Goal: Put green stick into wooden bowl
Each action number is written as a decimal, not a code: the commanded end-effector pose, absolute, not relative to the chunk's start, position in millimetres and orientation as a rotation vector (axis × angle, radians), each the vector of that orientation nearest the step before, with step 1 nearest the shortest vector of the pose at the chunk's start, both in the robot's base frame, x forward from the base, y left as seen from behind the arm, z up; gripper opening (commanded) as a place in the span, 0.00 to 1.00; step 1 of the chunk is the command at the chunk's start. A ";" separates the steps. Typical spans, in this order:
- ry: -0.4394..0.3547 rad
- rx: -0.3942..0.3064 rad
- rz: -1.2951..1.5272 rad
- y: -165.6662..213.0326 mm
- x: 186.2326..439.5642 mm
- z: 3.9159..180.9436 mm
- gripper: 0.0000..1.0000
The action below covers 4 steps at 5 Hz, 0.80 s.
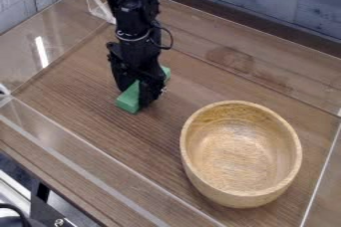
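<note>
Green stick lying on table, fingers closing in over it

The single dark arm is reaching down from the top of the view, its fingers (138,89) sitting low over the green stick (130,101). The stick is resting on the wooden table (80,128), left of the wooden bowl (241,154) as the camera sees it. It is lying at a slant — one end is pointing toward the near left of the view, the other toward the far right. The fingers are covering its middle; bright green is showing on the near-left side of them, and a smaller patch is showing past them at the far right.

State of fingers: cannot tell whether they are clamped on the stick or standing apart around it. Dark parts are overlapping there and the detail is too small to read.

The bowl is standing upright on the table in the near right part of the view, its pale interior facing up and its thick rim showing all the way round. The stick is lying outside the bowl, with bare tabletop showing between the two. A thin cable (166,34) is looping out from the right side of the arm. Pale plank walls are rising behind the table at the upper left — a bluish-grey surface is running along the upper right.
</note>
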<state>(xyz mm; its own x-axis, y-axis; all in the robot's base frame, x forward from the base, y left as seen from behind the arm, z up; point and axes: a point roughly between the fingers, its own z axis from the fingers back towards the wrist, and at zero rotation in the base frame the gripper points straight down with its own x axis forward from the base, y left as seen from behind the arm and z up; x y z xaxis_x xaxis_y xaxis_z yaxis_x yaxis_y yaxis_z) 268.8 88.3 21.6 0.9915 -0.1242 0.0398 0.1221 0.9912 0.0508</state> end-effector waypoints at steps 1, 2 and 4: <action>-0.066 0.048 -0.101 93.5 269.9 29.6 0.00; -0.065 0.034 -0.075 93.5 267.7 35.2 0.00; -0.064 0.010 -0.030 92.0 266.2 47.6 0.00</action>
<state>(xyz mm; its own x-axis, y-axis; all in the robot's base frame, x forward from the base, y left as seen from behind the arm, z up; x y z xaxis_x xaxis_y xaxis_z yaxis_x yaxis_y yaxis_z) 257.0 86.5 31.6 0.9992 -0.0391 0.0029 0.0392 0.9992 -0.0114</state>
